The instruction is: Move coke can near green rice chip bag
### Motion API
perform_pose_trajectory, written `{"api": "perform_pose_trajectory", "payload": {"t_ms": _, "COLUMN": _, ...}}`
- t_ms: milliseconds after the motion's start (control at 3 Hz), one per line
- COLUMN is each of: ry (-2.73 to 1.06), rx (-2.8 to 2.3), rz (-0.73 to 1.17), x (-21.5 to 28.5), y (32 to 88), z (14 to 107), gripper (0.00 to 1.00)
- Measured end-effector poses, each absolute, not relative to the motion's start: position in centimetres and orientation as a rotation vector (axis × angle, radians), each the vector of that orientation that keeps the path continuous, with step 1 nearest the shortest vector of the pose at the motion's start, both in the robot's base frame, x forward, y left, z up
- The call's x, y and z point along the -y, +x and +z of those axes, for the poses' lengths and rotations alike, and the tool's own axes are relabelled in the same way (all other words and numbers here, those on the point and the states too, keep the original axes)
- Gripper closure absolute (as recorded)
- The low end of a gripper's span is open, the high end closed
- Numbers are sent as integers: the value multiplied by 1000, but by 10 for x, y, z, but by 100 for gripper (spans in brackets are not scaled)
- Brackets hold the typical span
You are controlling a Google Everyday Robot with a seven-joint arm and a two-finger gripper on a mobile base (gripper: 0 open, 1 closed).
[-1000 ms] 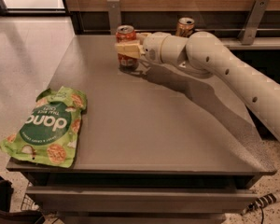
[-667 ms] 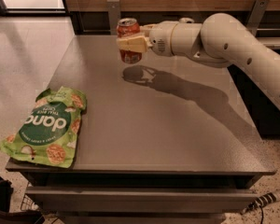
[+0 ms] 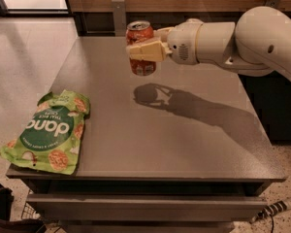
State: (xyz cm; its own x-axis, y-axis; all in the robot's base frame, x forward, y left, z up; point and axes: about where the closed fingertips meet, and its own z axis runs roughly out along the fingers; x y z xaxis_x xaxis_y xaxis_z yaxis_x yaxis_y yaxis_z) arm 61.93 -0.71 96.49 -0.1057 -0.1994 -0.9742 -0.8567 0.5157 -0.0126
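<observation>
The coke can (image 3: 141, 35), red-orange with a silver top, is held upright in the air above the far middle of the grey table (image 3: 184, 140). My gripper (image 3: 141, 50) is shut on the can's side, its pale fingers (image 3: 148, 51) wrapped across it; the arm comes in from the right. The can's shadow falls on the table below. The green rice chip bag (image 3: 48, 132) lies flat at the table's front left corner, well to the left of and nearer than the can.
A wooden wall with a dark ledge and metal brackets (image 3: 118, 14) runs behind the table. The table's front edge sits above a shelf. A tiled floor lies to the left.
The gripper has lifted the coke can off the table's far edge and carried it up and toward the front. The tan-gold can at the back is now hidden.
</observation>
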Motion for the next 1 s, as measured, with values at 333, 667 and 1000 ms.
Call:
{"api": "perform_pose_trajectory", "payload": {"t_ms": 333, "ry": -917, "rx": -1614, "rz": 765, "x": 3, "y": 570, "z": 948, "gripper": 100}}
{"api": "perform_pose_trajectory", "payload": {"t_ms": 667, "ry": -942, "rx": -1561, "rz": 835, "x": -17, "y": 511, "z": 919, "gripper": 100}}
{"api": "perform_pose_trajectory", "payload": {"t_ms": 1000, "ry": -1002, "rx": -1507, "rz": 873, "x": -37, "y": 479, "z": 904, "gripper": 100}}
